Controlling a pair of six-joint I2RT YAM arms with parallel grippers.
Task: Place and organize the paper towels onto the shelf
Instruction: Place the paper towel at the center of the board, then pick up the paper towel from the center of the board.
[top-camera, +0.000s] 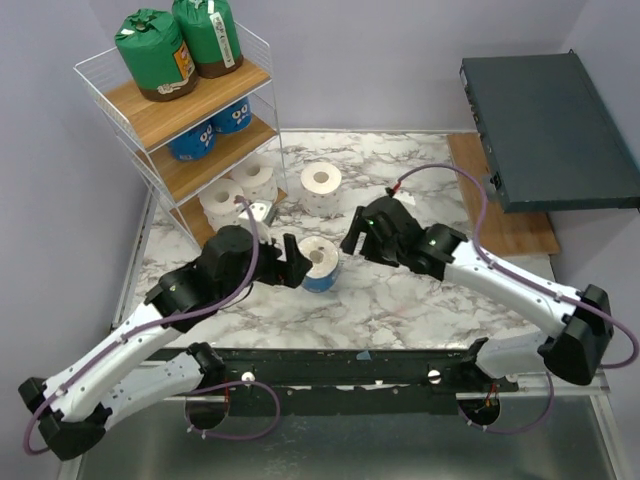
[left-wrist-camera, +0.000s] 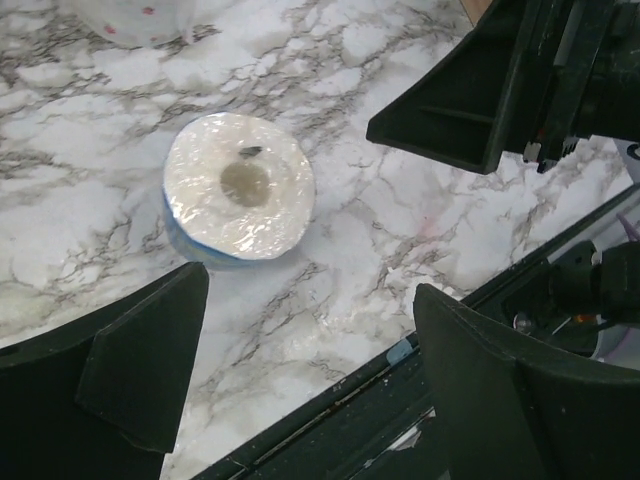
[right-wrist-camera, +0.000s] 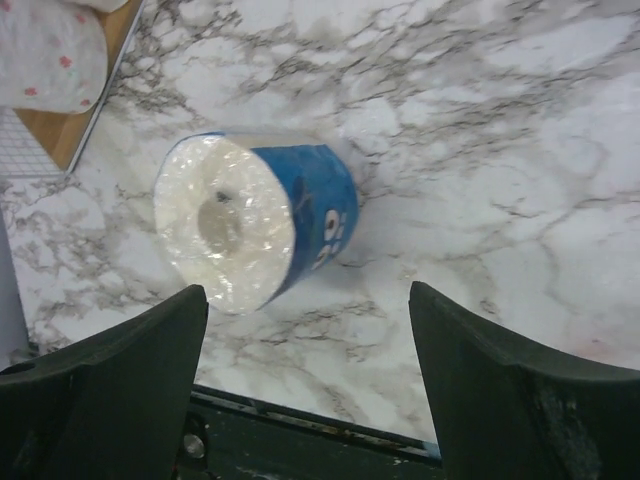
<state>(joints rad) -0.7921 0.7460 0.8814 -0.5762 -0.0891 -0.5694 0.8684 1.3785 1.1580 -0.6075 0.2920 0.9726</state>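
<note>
Pick step, I reckon: blue-printed wrapped paper roll (top-camera: 322, 263) stands on white marbled table (top-camera: 400, 295) btwn my left end effector (top-camera: 293, 262) and right end effector (top-camera: 353, 240), both spread apart & empty; next, clamp it, carry to white-wire wooden-board shelf (top-camera: 230, 92).

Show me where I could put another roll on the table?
Bare marble lies at the back, between the white roll and the dark grey box, and in front, between the blue roll and the black rail. It is crowded by the shelf foot and around the blue roll, flanked by the left gripper and right gripper.
</note>
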